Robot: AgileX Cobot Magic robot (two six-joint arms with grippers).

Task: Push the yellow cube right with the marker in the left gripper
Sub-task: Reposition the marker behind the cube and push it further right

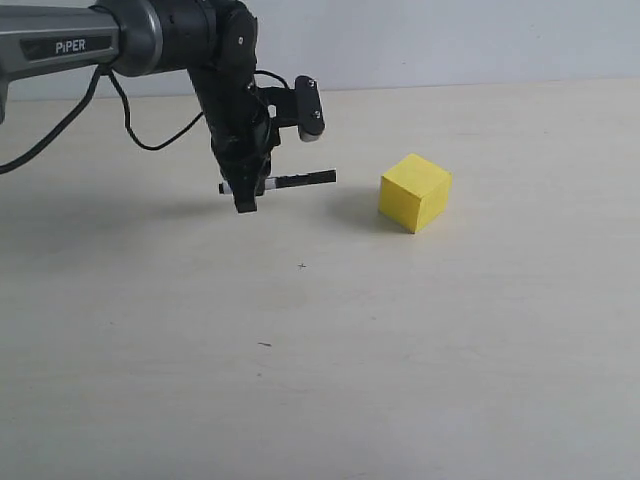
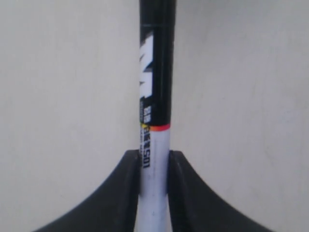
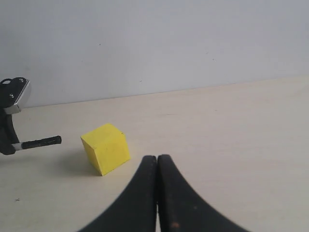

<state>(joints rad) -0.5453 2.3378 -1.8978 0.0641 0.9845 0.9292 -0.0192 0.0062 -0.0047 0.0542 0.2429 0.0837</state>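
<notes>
Gripping the marker [image 1: 305, 180] by its white barrel in the left claw [image 1: 245, 202], black end levelled toward the yellow cube [image 1: 414, 192]. Judging that cube light, stiff, matte, likely sliding if met low on its left face. Locating it on the desk [image 1: 400, 360] nearer the far edge, near the marker's tip yet untouched. Seeing the right claw [image 3: 157, 193] pinched closed, empty.

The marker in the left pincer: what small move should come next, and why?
Probably move the left pincer a little to the right, with the marker kept level. The marker is clamped and lies sideways, its black tip pointing at the yellow cube, but a visible gap separates tip and cube, so nothing is touching the cube yet. Closing that gap slowly seems the safest start.
</notes>
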